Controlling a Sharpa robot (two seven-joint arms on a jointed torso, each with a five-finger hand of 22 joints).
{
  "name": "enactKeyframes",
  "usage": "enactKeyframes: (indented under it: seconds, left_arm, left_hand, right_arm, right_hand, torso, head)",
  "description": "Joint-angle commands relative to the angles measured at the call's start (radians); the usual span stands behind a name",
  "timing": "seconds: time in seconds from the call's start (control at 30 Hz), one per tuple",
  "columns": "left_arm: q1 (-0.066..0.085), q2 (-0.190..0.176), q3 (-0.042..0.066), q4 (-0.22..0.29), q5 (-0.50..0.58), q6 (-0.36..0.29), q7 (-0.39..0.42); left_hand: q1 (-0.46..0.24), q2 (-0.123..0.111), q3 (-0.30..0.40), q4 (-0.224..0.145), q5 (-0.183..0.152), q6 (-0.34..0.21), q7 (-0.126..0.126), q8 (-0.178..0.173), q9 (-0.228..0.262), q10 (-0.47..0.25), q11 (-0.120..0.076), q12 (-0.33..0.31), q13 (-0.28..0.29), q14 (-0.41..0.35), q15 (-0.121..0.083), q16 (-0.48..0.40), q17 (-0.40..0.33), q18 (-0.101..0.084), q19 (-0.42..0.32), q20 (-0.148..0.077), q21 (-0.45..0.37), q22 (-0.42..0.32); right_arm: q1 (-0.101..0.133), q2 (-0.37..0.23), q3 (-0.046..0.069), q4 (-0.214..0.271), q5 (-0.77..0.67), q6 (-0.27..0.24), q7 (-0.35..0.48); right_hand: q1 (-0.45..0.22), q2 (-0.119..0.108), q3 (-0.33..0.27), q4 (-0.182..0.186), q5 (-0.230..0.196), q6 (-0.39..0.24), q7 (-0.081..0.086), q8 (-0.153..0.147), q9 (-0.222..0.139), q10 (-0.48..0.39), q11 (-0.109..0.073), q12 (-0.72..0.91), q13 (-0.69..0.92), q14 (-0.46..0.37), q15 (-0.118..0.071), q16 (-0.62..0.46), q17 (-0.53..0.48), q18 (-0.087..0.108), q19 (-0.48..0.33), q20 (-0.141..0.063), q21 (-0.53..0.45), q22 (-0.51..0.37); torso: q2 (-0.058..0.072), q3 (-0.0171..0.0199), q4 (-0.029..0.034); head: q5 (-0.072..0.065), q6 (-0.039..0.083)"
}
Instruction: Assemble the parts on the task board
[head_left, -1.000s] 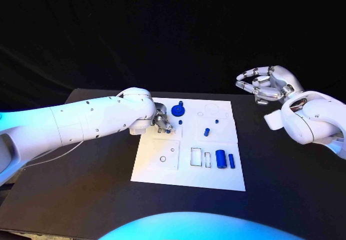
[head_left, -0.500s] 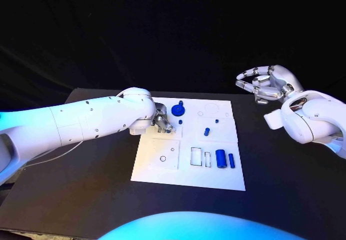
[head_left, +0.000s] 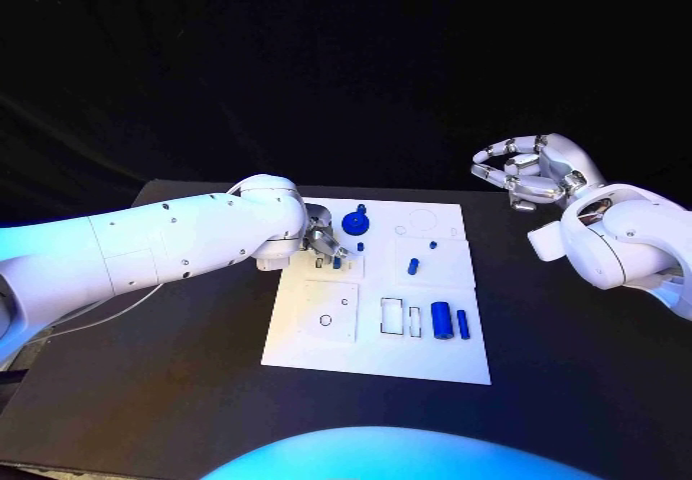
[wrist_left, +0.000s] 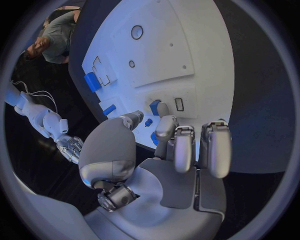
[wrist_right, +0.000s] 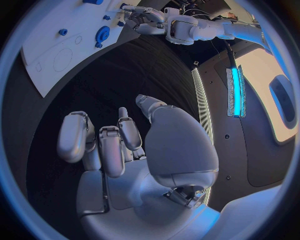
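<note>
My left hand (head_left: 323, 243) is just above a small blue part (head_left: 336, 262) on the task board (head_left: 378, 352); my right hand (head_left: 528, 170) hangs off to the side, fingers curled, holding nothing.

The task board (head_left: 378, 345) lies in the middle of the desk (head_left: 159, 390). Against the board's far left corner stands a gear-like part (head_left: 356, 221), with the left hand (head_left: 323, 243) over the board just beside it. Toward the board's near right edge two upright parts (head_left: 451, 321) stand side by side. The right hand (head_left: 528, 172) hangs beyond the board's far right corner, well apart.
</note>
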Motion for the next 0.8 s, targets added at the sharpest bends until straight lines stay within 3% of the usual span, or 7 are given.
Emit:
enactKeyframes:
  seconds: [0.03,0.2,0.33,0.43,0.5,0.63,0.8]
  left_arm:
    - [0.008,-0.006,0.009,0.014,0.005,-0.045,0.013]
    - [0.023,-0.014,0.025,0.025,0.017,-0.053,0.021]
    - [0.042,-0.021,0.041,0.032,0.037,-0.035,0.032]
    - [0.059,-0.021,0.047,0.019,0.047,-0.016,0.046]
    - [0.071,-0.017,0.049,-0.002,0.055,-0.008,0.058]
    - [0.088,0.000,0.051,-0.052,0.062,0.001,0.079]
    - [0.103,0.033,0.052,-0.136,0.058,0.040,0.097]
  left_hand:
    - [-0.015,0.004,-0.015,0.001,-0.006,-0.005,-0.002,0.000,-0.001,-0.011,0.000,-0.005,-0.004,0.106,-0.009,0.004,0.263,-0.006,0.036,-0.009,0.005,0.116]
    - [-0.020,0.009,-0.033,0.000,-0.006,-0.015,0.000,-0.006,-0.003,-0.024,0.002,-0.020,-0.023,0.106,-0.008,0.004,0.263,-0.004,0.032,-0.009,0.002,0.108]
    - [0.032,0.009,-0.055,-0.003,-0.001,-0.059,0.019,-0.051,-0.028,-0.056,0.018,-0.053,-0.063,0.106,0.005,0.004,0.263,0.000,0.021,0.000,-0.009,0.086]
    - [0.101,0.021,-0.055,-0.004,0.002,-0.082,0.035,-0.089,-0.054,-0.077,0.031,-0.075,-0.091,0.106,0.016,0.004,0.263,0.003,0.014,0.010,-0.016,0.075]
    - [0.136,0.027,-0.059,-0.003,0.003,-0.113,0.055,-0.138,-0.084,-0.097,0.048,-0.097,-0.120,0.106,0.030,0.004,0.263,0.005,0.008,0.023,-0.023,0.063]
    - [0.174,0.032,-0.067,-0.003,0.003,-0.128,0.068,-0.180,-0.116,-0.099,0.060,-0.097,-0.124,0.106,0.042,0.004,0.263,0.005,0.008,0.035,-0.023,0.064]
    - [0.192,0.036,-0.070,-0.005,0.003,-0.127,0.071,-0.192,-0.129,-0.094,0.063,-0.091,-0.119,0.106,0.045,0.004,0.263,0.004,0.011,0.039,-0.020,0.071]
  right_arm:
    - [-0.001,0.003,0.000,-0.004,-0.005,0.006,0.008]
    - [-0.002,0.005,0.000,-0.009,-0.005,0.006,0.008]
    - [-0.003,0.007,0.000,-0.013,-0.005,0.007,0.009]
    - [-0.003,0.008,0.000,-0.015,-0.005,0.008,0.009]
    - [-0.003,0.009,0.000,-0.016,-0.005,0.009,0.008]
    - [-0.004,0.010,0.000,-0.018,-0.005,0.011,0.008]
    - [-0.005,0.011,0.000,-0.018,-0.005,0.012,0.008]
  right_hand:
    - [-0.009,0.001,0.000,0.007,-0.003,-0.008,0.001,0.003,0.001,-0.006,-0.002,0.000,-0.002,0.048,-0.005,-0.003,0.063,0.014,-0.001,-0.003,-0.007,-0.001]
    - [-0.009,0.001,0.000,0.008,-0.003,-0.009,0.001,0.004,0.001,-0.006,-0.002,0.000,-0.001,0.047,-0.005,-0.004,0.061,0.015,-0.001,-0.003,-0.008,-0.002]
    - [-0.009,0.001,0.000,0.008,-0.003,-0.009,0.001,0.004,0.001,-0.006,-0.002,0.000,-0.001,0.047,-0.005,-0.004,0.061,0.015,-0.001,-0.003,-0.008,-0.002]
    - [-0.009,0.001,-0.001,0.008,-0.003,-0.009,0.001,0.004,0.001,-0.004,-0.002,0.001,0.000,0.048,-0.005,-0.003,0.065,0.014,0.000,-0.003,-0.006,0.000]
    - [-0.009,0.001,-0.001,0.008,-0.003,-0.009,0.001,0.004,0.001,-0.004,-0.002,0.001,0.000,0.048,-0.005,-0.003,0.064,0.014,0.000,-0.003,-0.006,0.000]
    - [-0.009,0.001,-0.001,0.008,-0.003,-0.009,0.001,0.004,0.001,-0.004,-0.002,0.001,0.000,0.048,-0.005,-0.003,0.064,0.014,0.000,-0.003,-0.006,0.000]
    - [-0.009,0.002,-0.001,0.008,-0.003,-0.010,0.001,0.003,0.001,-0.003,-0.002,0.002,0.001,0.049,-0.005,-0.002,0.066,0.014,0.001,-0.003,-0.004,0.002]
  torso:
    - [-0.002,0.0006,0.0002]
    - [-0.002,-0.0002,0.0012]
    - [-0.001,-0.0001,0.0004]
    - [-0.001,0.0005,0.0006]
    - [-0.001,0.0006,0.0012]
    - [-0.001,-0.0004,-0.0001]
    - [0.001,-0.0007,-0.0023]
  head:
    - [0.004,0.004]
    - [0.007,0.005]
    - [0.005,0.010]
    - [0.005,0.013]
    - [0.003,0.015]
    - [0.003,0.023]
    - [0.006,0.030]
